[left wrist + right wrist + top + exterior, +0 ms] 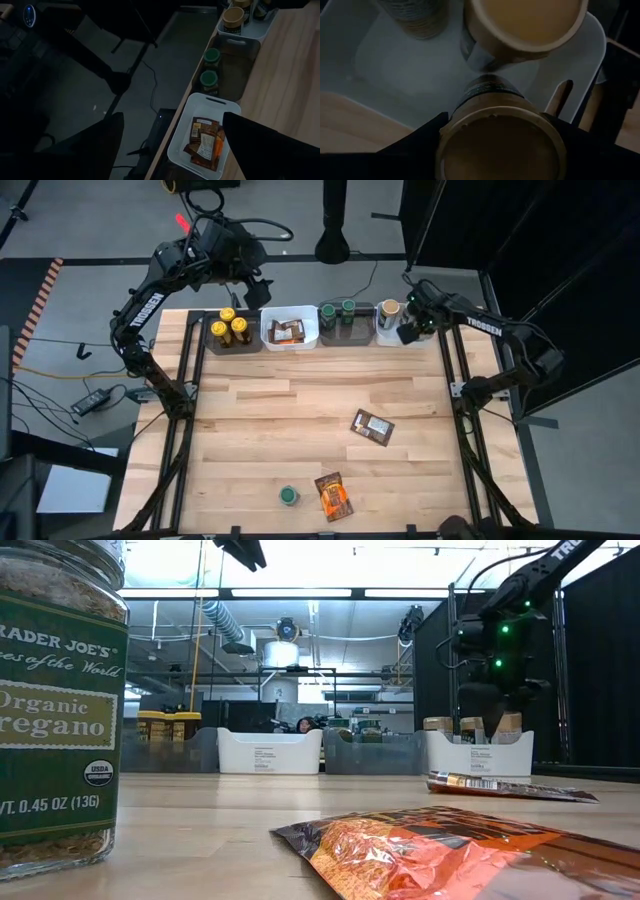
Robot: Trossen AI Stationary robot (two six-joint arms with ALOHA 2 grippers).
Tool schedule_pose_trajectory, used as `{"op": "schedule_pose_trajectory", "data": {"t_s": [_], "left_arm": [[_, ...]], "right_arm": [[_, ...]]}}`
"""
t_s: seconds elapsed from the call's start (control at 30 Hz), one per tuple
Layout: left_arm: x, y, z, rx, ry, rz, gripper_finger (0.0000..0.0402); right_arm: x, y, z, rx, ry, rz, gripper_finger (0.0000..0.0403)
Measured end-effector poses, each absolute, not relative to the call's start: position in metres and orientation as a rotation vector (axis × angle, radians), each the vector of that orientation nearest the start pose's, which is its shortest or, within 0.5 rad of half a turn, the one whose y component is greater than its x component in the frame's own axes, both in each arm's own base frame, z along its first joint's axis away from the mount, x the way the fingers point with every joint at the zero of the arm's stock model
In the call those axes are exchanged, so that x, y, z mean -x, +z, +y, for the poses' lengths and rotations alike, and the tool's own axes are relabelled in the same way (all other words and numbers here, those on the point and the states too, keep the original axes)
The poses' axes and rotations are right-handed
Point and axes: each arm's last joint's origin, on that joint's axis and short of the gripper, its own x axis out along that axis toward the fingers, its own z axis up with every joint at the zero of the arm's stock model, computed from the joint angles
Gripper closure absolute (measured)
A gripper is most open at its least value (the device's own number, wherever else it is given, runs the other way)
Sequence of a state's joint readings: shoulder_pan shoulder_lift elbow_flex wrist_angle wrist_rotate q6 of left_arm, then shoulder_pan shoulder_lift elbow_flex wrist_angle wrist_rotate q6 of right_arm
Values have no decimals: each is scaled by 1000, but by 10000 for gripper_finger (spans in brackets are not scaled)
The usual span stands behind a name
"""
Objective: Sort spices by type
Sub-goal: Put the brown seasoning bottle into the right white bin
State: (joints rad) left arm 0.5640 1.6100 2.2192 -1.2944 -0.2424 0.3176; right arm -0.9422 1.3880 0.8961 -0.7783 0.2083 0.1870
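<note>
Basically the sort is well along and the right arm is doing the current drop-off.

Going left to right along the far edge of the table [300,410]: the left gripper [258,288] is hanging above the back edge between the first two bins, fingers spread wide and holding nothing, just waiting. Below it the dark bin [232,345] is holding three yellow-lid jars [232,327]. Next, the white bin [290,340] has brown packets [288,331] in it. Then the second dark bin [345,336] is carrying two green-lid jars [340,309]. Last, the far-right white bin [385,337] has a tan-lid jar [390,308] standing in it, and the right gripper [410,332] is sitting over its right end.

In the right wrist view that gripper's fingers are partly closed around another tan-lid jar [501,145], gripping its sides, with the bin wall right under it. It's dark in there, so I can't say if the jar's bottom is touching the bin floor yet.

So the next move, I'm guessing, is letting go of it and lifting clear without bumping its neighbor.

Out on the open table there are three things waiting: a green-lid jar [289,496] near the front edge, an orange packet [334,496] just beside it, and a brown packet [372,427] lying mid-table toward the right.
</note>
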Motion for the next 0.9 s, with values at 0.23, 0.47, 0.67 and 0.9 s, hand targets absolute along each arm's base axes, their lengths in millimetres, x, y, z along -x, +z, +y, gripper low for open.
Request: {"op": "schedule_pose_trajectory", "data": {"t_s": [0.23,0.47,0.67,0.9], "left_arm": [[-226,497,151,-180,660,790,55],[-224,497,154,-175,672,792,55],[-221,498,159,-167,691,795,55],[-220,498,160,-164,698,795,55]], "right_arm": [[-133,212,-208,-692,-1074,1127,121],[-132,213,-209,-697,-1083,1117,121],[-132,214,-210,-715,-1101,1101,121],[-133,214,-210,-724,-1117,1085,99]]}}
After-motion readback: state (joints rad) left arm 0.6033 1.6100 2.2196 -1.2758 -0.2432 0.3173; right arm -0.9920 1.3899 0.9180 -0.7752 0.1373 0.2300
